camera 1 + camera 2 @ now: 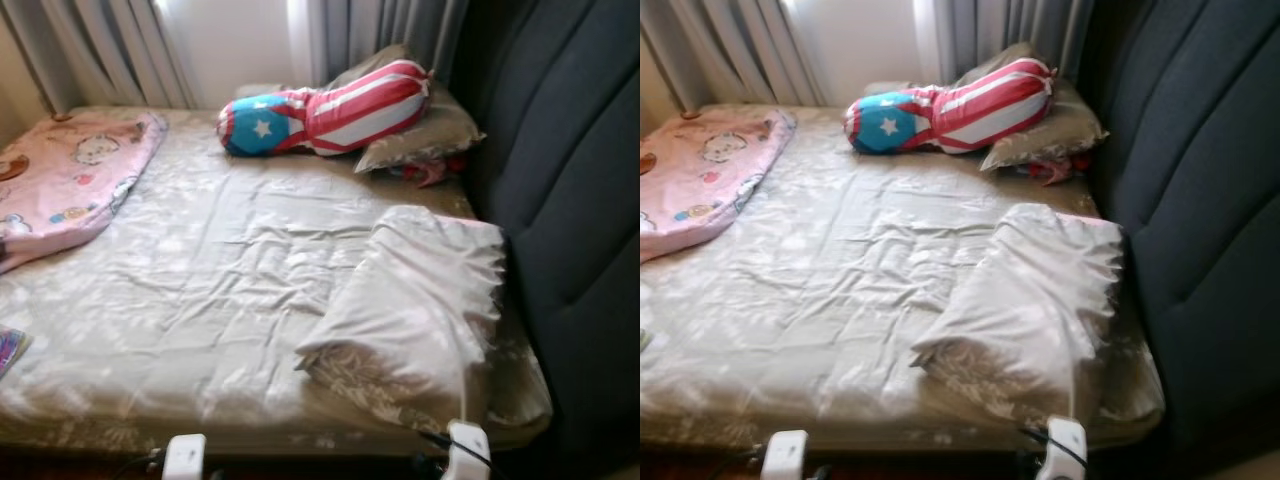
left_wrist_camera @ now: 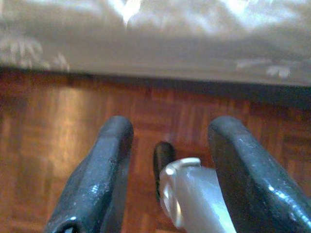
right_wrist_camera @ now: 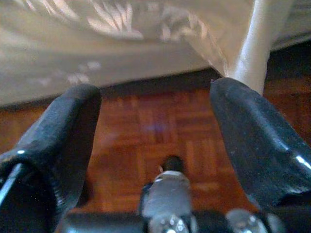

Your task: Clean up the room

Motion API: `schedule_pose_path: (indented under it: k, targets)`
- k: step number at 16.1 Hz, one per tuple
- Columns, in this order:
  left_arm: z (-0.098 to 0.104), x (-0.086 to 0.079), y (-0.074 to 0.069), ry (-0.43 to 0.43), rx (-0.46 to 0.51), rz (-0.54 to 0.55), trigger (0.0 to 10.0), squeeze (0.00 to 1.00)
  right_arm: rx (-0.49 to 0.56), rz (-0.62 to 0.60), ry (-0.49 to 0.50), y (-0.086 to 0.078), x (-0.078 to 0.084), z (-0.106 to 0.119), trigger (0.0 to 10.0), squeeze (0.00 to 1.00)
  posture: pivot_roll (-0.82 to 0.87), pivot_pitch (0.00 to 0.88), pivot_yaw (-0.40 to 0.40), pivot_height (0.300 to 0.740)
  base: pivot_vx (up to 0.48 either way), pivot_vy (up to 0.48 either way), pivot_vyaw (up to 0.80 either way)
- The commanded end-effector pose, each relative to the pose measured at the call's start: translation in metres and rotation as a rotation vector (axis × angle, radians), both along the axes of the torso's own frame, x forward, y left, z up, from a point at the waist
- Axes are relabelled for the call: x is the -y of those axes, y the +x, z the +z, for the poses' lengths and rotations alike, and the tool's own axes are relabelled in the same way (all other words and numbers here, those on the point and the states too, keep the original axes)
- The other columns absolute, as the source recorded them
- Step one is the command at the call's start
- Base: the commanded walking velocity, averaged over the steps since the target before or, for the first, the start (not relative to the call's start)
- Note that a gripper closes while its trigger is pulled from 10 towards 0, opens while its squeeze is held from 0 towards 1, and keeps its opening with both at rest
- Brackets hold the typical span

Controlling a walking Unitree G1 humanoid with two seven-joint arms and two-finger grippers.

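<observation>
Beige sheet on bed (image 1: pixel 200 290), rumpled. Beige pillow (image 1: pixel 415 300) at bed's near right corner; striped pillow (image 1: pixel 330 108) at its head; pink blanket (image 1: pixel 70 170) far left. Left gripper (image 2: pixel 167 145) and right gripper (image 3: pixel 155 126), fingers spread, hang empty beside bed's edge. Step: approach; next, probably reaching for the beige pillow.

Lit by daylight from the window (image 1: pixel 240 40) at upper centre, glaring there, dim along the right, slightly soft throughout, wrist views blurred.
</observation>
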State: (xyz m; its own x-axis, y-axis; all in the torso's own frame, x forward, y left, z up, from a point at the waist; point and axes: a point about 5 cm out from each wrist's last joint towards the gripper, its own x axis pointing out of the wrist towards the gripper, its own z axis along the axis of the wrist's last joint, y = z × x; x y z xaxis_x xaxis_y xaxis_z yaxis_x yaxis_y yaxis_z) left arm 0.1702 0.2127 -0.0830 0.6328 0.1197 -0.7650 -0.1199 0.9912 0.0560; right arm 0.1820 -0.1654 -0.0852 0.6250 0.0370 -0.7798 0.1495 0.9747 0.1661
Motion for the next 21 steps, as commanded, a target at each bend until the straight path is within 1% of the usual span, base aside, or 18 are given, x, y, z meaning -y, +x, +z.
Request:
schedule_pose_path:
  k: [1, 5, 9, 12, 13, 15, 16, 17, 20, 21]
  targets:
    - [0.001, 0.005, 0.005, -0.016, 0.009, -0.003, 10.0, 0.0, -0.015, -0.011, -0.022, -0.006, 0.009, -0.002, 10.0, 0.0, 0.04, 0.0, -0.028, 0.74, 0.277, 0.0, 0.0]
    - [0.001, 0.005, 0.005, -0.015, 0.011, -0.002, 10.0, 0.0, -0.009, -0.002, -0.022, -0.005, 0.008, -0.001, 10.0, 0.0, 0.04, 0.0, -0.029, 0.74, 0.277, 0.0, 0.0]
    - [0.002, 0.005, 0.006, -0.016, 0.024, -0.003, 10.0, 0.0, 0.038, 0.003, -0.012, 0.006, 0.004, 0.004, 10.0, 0.0, 0.04, 0.0, -0.029, 0.74, 0.0, 0.0, 0.0]
    - [0.002, 0.006, 0.006, -0.019, 0.025, -0.003, 10.0, 0.0, 0.042, 0.003, -0.016, 0.008, 0.005, 0.005, 10.0, 0.0, 0.04, 0.0, -0.032, 0.74, 0.0, 0.0, 0.0]
    - [0.003, 0.006, 0.006, -0.015, 0.039, -0.011, 10.0, 0.0, 0.054, 0.003, -0.019, 0.01, 0.005, 0.006, 10.0, 0.0, 0.04, 0.0, -0.032, 0.74, 0.0, 0.0, 0.0]
    - [0.006, 0.007, 0.01, -0.014, 0.106, -0.023, 10.0, 0.0, 0.119, 0.0, -0.026, 0.02, 0.006, 0.013, 10.0, 0.0, 0.04, 0.0, -0.035, 0.74, 0.0, 0.0, 0.0]
    - [0.011, 0.008, 0.013, -0.019, 0.172, -0.039, 10.0, 0.0, 0.194, -0.005, -0.044, 0.034, 0.007, 0.023, 10.0, 0.0, 0.04, 0.0, -0.034, 0.74, 0.0, 0.0, 0.0]
    - [0.013, 0.008, 0.015, -0.024, 0.214, -0.035, 10.0, 0.0, 0.254, -0.026, -0.036, 0.045, 0.007, 0.031, 10.0, 0.0, 0.03, 0.0, -0.033, 0.74, 0.0, 0.0, 0.0]
    - [0.02, 0.009, 0.018, -0.023, 0.307, -0.068, 10.0, 0.0, 0.403, -0.065, -0.022, 0.069, 0.01, 0.052, 10.0, 0.0, 0.02, 0.0, -0.027, 0.74, 0.0, 0.0, 0.0]
    - [0.021, 0.009, 0.018, -0.02, 0.324, -0.078, 10.0, 0.0, 0.434, -0.065, -0.028, 0.073, 0.011, 0.056, 10.0, 0.0, 0.01, 0.0, -0.026, 0.74, 0.0, 0.0, 0.0]
